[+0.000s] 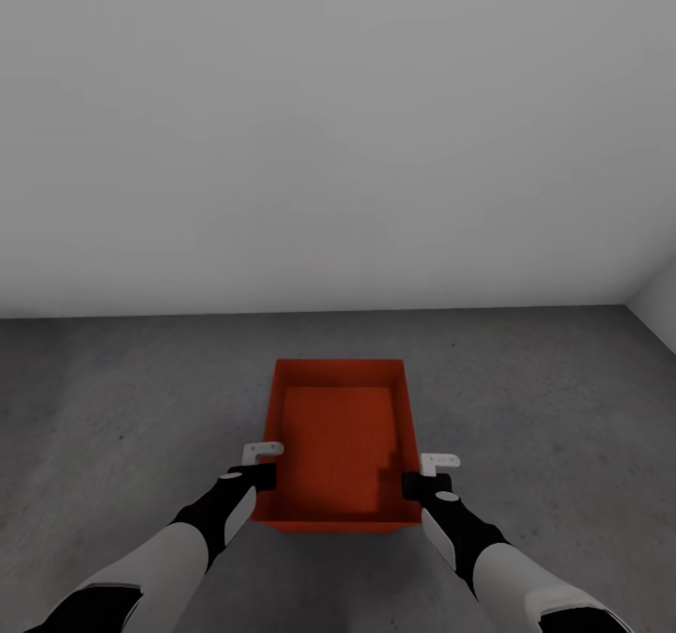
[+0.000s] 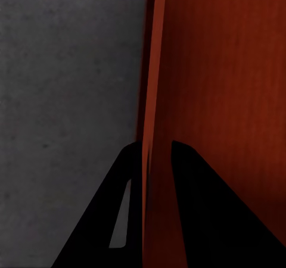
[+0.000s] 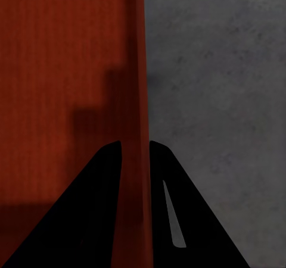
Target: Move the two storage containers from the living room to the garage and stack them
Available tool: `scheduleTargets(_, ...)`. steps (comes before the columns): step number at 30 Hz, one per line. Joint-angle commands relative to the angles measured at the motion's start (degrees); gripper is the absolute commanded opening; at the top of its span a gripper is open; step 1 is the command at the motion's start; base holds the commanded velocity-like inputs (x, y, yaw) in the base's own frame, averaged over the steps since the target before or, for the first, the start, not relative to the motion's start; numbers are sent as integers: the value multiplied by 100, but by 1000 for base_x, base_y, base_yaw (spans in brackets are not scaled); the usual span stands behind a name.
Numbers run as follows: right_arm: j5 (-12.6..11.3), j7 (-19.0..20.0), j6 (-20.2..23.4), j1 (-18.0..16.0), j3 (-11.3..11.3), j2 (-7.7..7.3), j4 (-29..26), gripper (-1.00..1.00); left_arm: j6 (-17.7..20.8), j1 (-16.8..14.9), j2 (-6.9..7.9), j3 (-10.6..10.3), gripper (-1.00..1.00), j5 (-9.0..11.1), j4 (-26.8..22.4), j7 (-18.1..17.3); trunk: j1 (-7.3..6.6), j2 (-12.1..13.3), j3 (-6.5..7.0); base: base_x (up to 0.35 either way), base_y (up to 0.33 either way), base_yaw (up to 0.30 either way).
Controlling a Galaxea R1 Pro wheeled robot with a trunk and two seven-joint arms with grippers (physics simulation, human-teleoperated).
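Grey concrete floor (image 1: pixel 113 408) meets a plain pale wall (image 1: pixel 338 126) at the back, so the garage seems to have been reached. On the left, the left gripper (image 1: pixel 266 465) is closed over the near left wall of the storage container (image 1: pixel 343 436), one finger on each face. The open red-orange bin is held between both arms, above the floor. On the right, the right gripper (image 1: pixel 424 474) is clamped likewise on the right wall. For setting down, both arms are best lowered together, level, and released only once the base is judged to rest flat.
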Motion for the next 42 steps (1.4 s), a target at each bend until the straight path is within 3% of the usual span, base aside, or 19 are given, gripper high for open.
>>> scheduleTargets(1,-81,-44,-6,-2,-122,0,16,-100,-27,0,-4,112,-100,-105,-32,192,-1,-2,-3,0,12,0)
scheduleTargets(42,-85,-44,-15,-2,-130,-8,14,-100,-19,0,-17,104,-100,-89,-23,192,-1,-2,-3,0,1,0)
